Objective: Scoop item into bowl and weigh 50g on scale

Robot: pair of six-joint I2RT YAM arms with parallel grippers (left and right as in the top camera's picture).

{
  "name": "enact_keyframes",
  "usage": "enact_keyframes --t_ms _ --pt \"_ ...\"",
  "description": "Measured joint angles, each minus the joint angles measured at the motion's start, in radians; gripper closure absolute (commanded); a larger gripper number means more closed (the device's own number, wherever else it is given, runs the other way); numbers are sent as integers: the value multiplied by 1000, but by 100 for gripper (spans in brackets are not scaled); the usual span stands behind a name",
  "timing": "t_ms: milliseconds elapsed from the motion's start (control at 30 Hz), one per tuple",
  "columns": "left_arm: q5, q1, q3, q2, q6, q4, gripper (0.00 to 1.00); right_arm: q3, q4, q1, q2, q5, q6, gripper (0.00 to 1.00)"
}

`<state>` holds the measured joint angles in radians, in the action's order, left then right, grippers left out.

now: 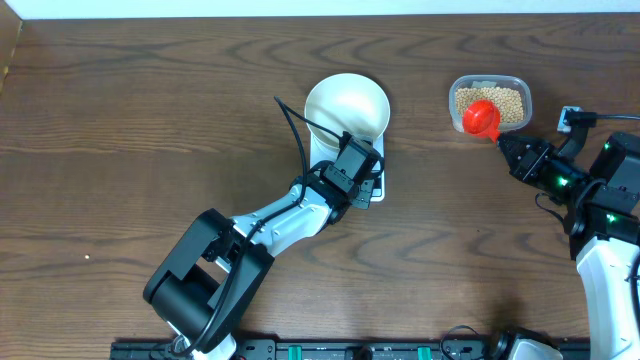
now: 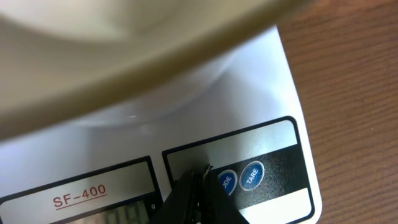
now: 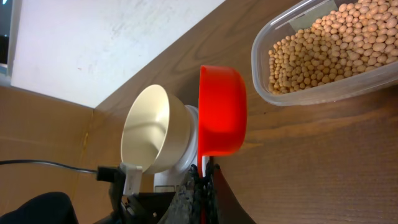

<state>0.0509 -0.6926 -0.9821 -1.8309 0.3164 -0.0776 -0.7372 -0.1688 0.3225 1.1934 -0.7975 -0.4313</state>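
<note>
We judge this to be the opening step: readying the scale before any scooping. The left claw [image 2: 199, 186], pinched tight on nothing, hovers at the front panel of the scale [image 2: 255, 106], its tips just beside the blue buttons [image 2: 252, 175]. Whether it touches the panel we cannot tell.

The bowl [image 1: 346, 105] sits on the scale's platform and looks bare inside from above, so nothing is weighed yet. Well apart from the scale, to its right on the tabletop [image 1: 120, 150], a clear container [image 3: 298, 96] holds the beans [image 3: 329, 43] in a generous tan heap.

The right claw [image 3: 205, 183] is clenched on a red scoop [image 3: 222, 112], which hangs at the container's rim on the side towards the scale. We see no beans in it.

Next, we think, the scale needs zeroing with the bowl on it. Then the scoop must dip into the heap and travel level to the bowl without spilling.
</note>
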Motion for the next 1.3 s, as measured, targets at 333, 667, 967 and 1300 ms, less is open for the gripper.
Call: enact_keyframes --t_ms 333,667,967,1300 --pt "3 -3 -8 9 0 -47 93 0 0 0 0 0 0 99" --pt "4 38 -9 357 0 -229 93 0 -1 0 0 0 0 99" --pt "4 250 -13 526 0 -285 92 0 57 0 0 19 -9 99" --pt "8 526 -13 491 0 -118 92 -4 195 16 0 147 -138 99"
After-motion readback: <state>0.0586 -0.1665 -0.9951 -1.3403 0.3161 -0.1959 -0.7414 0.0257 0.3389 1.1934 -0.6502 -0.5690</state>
